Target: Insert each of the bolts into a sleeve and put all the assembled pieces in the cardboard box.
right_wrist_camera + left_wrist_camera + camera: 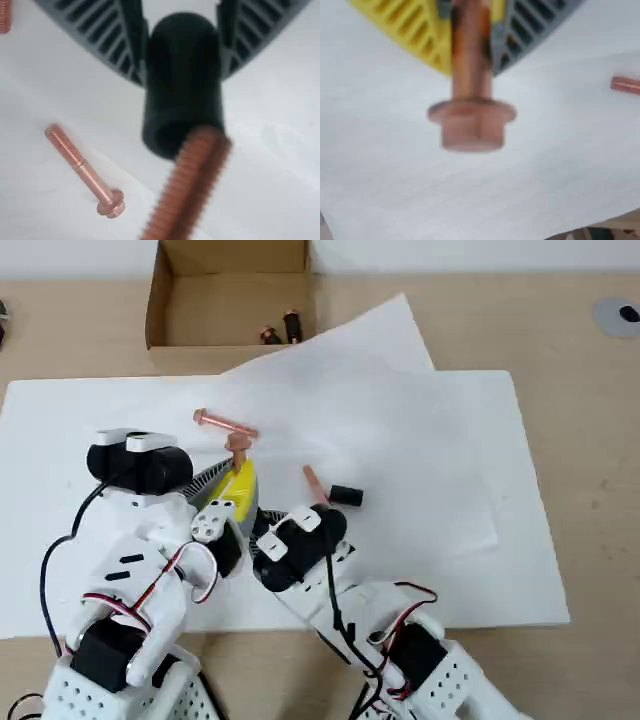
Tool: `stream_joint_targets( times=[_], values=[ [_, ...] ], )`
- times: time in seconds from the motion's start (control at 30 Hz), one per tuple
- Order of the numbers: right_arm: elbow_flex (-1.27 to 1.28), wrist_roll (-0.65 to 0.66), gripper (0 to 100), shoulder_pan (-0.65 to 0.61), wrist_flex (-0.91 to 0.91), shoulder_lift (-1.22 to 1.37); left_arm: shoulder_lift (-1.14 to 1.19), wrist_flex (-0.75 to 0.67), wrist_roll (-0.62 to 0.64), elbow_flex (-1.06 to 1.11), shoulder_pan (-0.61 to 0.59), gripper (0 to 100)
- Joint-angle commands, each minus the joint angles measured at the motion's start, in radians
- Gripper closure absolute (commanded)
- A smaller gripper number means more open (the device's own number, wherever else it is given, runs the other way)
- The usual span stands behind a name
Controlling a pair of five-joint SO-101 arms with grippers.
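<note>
Left gripper (470, 30) clamps bolt (471, 100), head pointing outward. Right gripper (181, 65) clamps sleeve (182, 100); its open mouth meets that same bolt, threads first.

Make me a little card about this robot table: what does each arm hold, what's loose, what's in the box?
Left jaws: shut on a copper bolt, head pointing outward
Right jaws: shut on a black sleeve
Loose: a second bolt on the paper, a third bolt beside the sleeve
Cardboard box: two assembled pieces inside

White arms (130, 560), black servos (140, 470), red-black cables (150, 590), yellow-grey pincer (238, 460)
</note>
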Motion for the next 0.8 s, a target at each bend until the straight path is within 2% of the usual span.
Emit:
stream_joint_targets(
  times=[0.0, 0.4, 0.53, 0.77],
  values=[
    [0.001, -0.009, 98.8, -0.004, -0.021, -0.004, 0.005, -0.014, 0.015, -0.006, 0.003, 99],
    [0.001, -0.009, 98.8, -0.004, 0.012, -0.010, -0.219, -0.006, -0.025, 0.031, -0.003, 99],
    [0.001, -0.009, 98.8, -0.004, 0.012, -0.010, -0.239, -0.006, -0.017, 0.031, -0.055, 99],
    [0.001, -0.009, 98.8, -0.004, 0.009, -0.010, -0.240, -0.003, -0.017, 0.052, -0.057, 99]
  ],
)
